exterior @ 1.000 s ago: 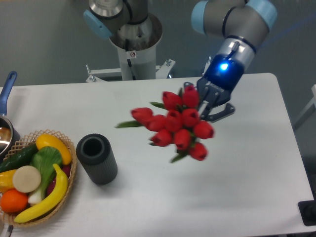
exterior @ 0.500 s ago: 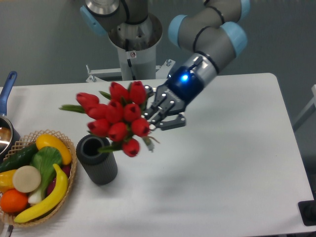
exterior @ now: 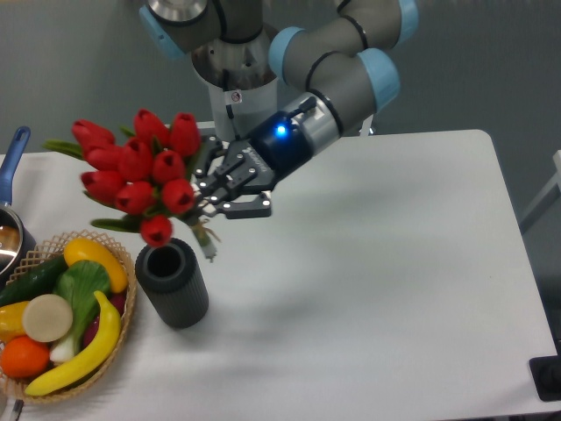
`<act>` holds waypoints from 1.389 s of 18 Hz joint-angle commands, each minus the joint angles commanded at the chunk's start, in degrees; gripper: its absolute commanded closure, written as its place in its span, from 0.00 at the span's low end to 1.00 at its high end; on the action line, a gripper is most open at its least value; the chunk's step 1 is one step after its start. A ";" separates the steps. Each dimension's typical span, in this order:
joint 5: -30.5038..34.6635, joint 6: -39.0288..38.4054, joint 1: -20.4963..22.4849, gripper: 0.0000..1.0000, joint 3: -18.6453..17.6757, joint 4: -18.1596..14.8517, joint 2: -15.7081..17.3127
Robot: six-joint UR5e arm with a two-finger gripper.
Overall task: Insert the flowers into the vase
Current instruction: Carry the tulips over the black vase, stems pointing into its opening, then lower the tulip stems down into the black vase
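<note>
Tulips, a bunch of red artificial flowers (exterior: pixel 136 175) with closed buds and green leaves, hang in the air above and slightly left of the short dark grey ribbed cylindrical vase (exterior: pixel 173 282). The bunch lies tilted, its buds pointing left and up, its stems running right into the black two-finger tool (exterior: pixel 213 198), which pinches them. The lowest bud sits just over the vase's round mouth, and a stem end dangles beside the rim on the right; nothing is inside the mouth.

The vase stands upright on the white counter (exterior: pixel 394 263), just beside a wicker basket (exterior: pixel 123 329) at its left holding a banana, an orange, a yellow pepper and green vegetables. A blue-handled pan (exterior: pixel 10 197) shows at the left edge. The grey arm with pale blue joints (exterior: pixel 337 66) reaches down from the rear, a blue light glowing at its wrist.
</note>
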 joint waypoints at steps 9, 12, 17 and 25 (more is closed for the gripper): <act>-1.42 0.09 -2.99 0.80 -0.44 0.00 -3.25; -1.50 0.26 -3.08 0.80 -0.53 0.00 -3.95; -1.50 0.35 -3.08 0.80 -0.88 -0.09 -5.01; -1.42 1.76 -3.08 0.80 -3.07 0.00 -7.20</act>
